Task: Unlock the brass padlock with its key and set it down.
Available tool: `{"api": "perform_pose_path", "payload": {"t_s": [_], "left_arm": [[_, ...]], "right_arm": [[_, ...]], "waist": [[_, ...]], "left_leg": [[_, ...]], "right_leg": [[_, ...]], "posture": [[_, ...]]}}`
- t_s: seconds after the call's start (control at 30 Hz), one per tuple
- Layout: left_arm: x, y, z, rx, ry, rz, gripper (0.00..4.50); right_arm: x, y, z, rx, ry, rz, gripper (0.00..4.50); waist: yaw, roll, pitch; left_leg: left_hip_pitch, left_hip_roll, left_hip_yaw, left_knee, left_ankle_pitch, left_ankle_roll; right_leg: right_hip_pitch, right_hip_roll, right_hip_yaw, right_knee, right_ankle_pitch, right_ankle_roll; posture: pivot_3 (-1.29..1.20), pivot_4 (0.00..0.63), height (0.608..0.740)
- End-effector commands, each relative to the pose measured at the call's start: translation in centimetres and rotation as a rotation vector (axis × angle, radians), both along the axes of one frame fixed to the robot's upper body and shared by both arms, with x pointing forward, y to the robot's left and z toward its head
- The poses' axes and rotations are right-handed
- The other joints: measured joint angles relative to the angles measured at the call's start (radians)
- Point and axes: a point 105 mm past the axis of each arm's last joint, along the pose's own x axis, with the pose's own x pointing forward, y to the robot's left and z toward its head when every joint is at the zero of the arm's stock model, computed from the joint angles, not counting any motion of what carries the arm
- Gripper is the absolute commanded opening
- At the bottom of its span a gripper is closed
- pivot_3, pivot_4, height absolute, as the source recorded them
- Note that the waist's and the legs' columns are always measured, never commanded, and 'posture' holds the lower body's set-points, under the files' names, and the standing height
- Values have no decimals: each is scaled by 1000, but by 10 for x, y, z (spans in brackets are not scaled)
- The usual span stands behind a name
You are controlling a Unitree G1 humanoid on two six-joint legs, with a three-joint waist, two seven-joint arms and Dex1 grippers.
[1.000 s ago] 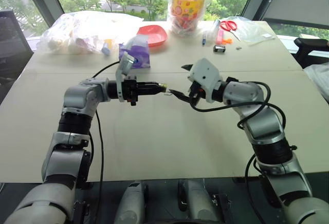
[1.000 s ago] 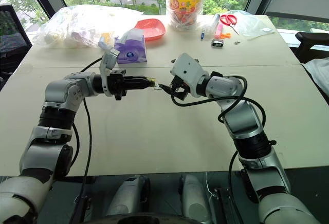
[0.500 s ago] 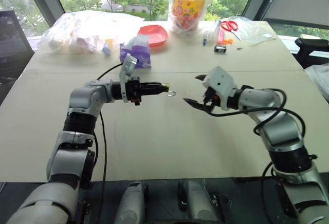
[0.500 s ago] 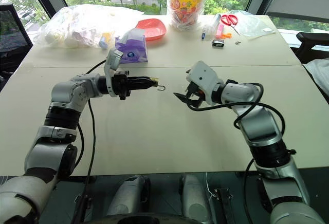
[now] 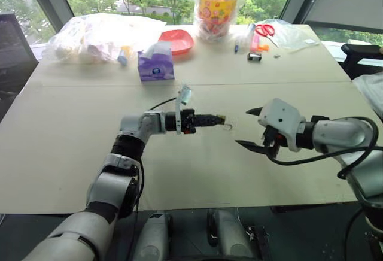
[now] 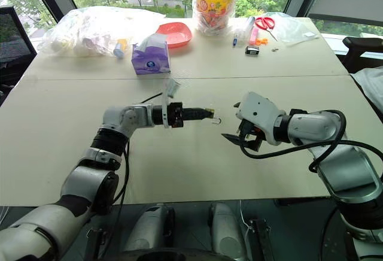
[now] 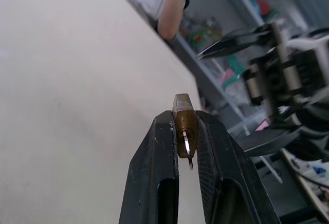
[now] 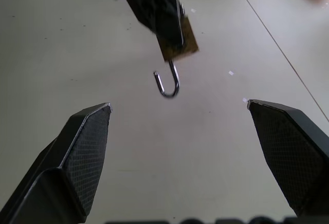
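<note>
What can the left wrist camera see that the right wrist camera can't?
The left wrist view looks at the end of the brass padlock, with a small silvery piece sticking out; I cannot tell whether that is the key. The open right gripper and cluttered shelves sit beyond it.

The right wrist view shows the shackle hanging as an open hook, one end free.

Both show the padlock pinched in the left gripper, above the pale table.
</note>
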Motion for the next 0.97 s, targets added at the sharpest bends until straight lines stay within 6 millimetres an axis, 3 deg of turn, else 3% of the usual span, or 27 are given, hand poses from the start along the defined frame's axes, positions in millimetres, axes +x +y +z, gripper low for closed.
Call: {"api": "perform_pose_path", "payload": {"t_s": [0.03,0.2,0.27,0.47,0.67,0.83,0.97], "left_arm": [[12,-4,-10,39,39,57,0],[28,-1,-12,13,133,151,0],[30,1,-10,-1,147,154,1039],[29,12,-21,78,123,157,3427],[39,45,-24,256,-142,223,3427],[32,88,14,319,-467,326,3427],[11,101,27,298,-511,390,3427]], "right_arm": [[-5,2,8,2,-28,5,4435],[-4,5,8,35,-42,-8,4435],[-4,6,8,41,-43,-9,4500],[-4,6,5,44,-37,-12,4500],[-6,4,-1,34,-26,-15,4500],[2,-2,-9,44,-64,-71,4500],[26,-14,-7,124,-180,-221,4500]], "waist": [[2,0,0],[8,0,0],[8,0,0],[22,0,0],[12,0,0],[-6,0,0],[3,0,0]], "left_leg": [[0,0,0,0,0,0],[-1,0,0,1,0,0],[-1,0,0,1,0,0],[-1,0,0,0,-1,1],[1,1,0,0,-1,1],[1,4,0,-1,-1,1],[0,3,0,-1,-1,1]], "right_leg": [[0,0,0,0,-1,1],[0,-1,0,-1,-1,1],[0,-1,0,-1,-1,1],[0,-1,-1,-1,0,0],[1,0,0,-1,0,-1],[0,1,1,-1,1,-2],[-1,-1,1,0,1,-2]], "posture": [[0,150,740],[0,150,740],[0,150,740],[0,150,740],[0,150,740],[0,150,740],[0,150,740]]}}
